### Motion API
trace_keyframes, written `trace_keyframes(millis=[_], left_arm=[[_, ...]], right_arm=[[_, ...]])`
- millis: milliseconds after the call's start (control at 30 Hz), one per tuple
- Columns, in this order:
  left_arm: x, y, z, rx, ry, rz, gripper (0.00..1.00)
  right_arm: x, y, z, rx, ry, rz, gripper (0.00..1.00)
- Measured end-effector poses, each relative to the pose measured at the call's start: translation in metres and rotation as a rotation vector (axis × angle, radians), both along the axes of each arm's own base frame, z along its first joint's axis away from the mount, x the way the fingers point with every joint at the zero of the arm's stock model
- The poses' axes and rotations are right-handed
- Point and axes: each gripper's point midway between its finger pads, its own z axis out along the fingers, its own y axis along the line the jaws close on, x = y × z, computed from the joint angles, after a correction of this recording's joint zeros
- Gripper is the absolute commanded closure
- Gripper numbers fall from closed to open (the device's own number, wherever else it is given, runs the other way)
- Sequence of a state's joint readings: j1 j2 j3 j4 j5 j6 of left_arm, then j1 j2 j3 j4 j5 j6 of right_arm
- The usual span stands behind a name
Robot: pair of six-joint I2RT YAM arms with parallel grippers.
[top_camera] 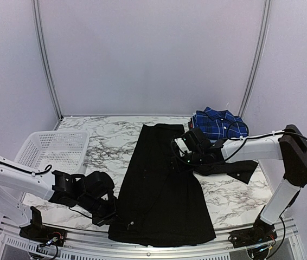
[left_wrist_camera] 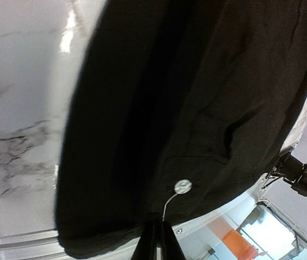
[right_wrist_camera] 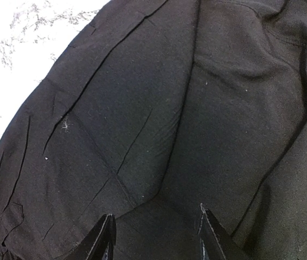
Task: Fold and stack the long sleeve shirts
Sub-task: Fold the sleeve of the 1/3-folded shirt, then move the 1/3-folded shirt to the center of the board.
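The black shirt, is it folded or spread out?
Mostly spread: the black shirt lies long and flat across the table, sleeve trailing right.

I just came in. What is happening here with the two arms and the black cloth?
The two robot arms are handling a black shirt spread on the marble table. The left hand is shut beside its near hem. The right hand is open, low over the cloth at the shirt's right side. A folded blue plaid shirt lies at the far right; a white basket stands at the left.
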State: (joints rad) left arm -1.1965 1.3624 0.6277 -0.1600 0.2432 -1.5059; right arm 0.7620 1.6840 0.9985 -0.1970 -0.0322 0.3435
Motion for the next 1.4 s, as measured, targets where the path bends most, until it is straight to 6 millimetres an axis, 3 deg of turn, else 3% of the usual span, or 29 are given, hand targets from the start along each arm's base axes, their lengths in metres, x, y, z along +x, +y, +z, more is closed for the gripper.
trace_keyframes(millis=[67,167,267,367,500,600,867,1067,1267,1400], left_arm=[[-0.005,0.009,-0.006,0.022,0.001,-0.012,0.57],[-0.010,0.023,-0.008,0.061,-0.006,-0.027,0.44],[-0.007,0.035,-0.001,0.114,-0.059,-0.052,0.41],[0.012,0.035,0.024,0.147,-0.165,-0.071,0.41],[0.058,0.017,0.062,0.137,-0.341,-0.080,0.43],[0.096,-0.003,0.070,0.166,-0.431,-0.104,0.45],[0.207,-0.058,0.046,0.224,-0.584,-0.157,0.45],[0.272,-0.085,0.027,0.188,-0.651,-0.133,0.46],[0.308,-0.079,-0.017,0.149,-0.616,-0.087,0.46],[0.327,-0.072,-0.019,0.070,-0.626,-0.030,0.46]], right_arm=[[0.000,-0.001,-0.001,-0.006,0.001,-0.002,0.54],[0.000,-0.005,-0.001,-0.024,0.000,-0.009,0.54],[0.001,-0.008,0.003,-0.035,-0.011,-0.017,0.54],[0.004,-0.011,0.015,-0.040,-0.044,-0.030,0.54],[0.010,-0.020,0.036,-0.040,-0.105,-0.068,0.54],[0.014,-0.028,0.049,-0.035,-0.140,-0.099,0.54],[0.021,-0.064,0.055,-0.040,-0.165,-0.198,0.53],[0.016,-0.085,0.050,-0.028,-0.160,-0.258,0.53],[0.015,-0.090,0.047,-0.016,-0.158,-0.286,0.53],[0.018,-0.096,0.047,-0.018,-0.161,-0.304,0.53]])
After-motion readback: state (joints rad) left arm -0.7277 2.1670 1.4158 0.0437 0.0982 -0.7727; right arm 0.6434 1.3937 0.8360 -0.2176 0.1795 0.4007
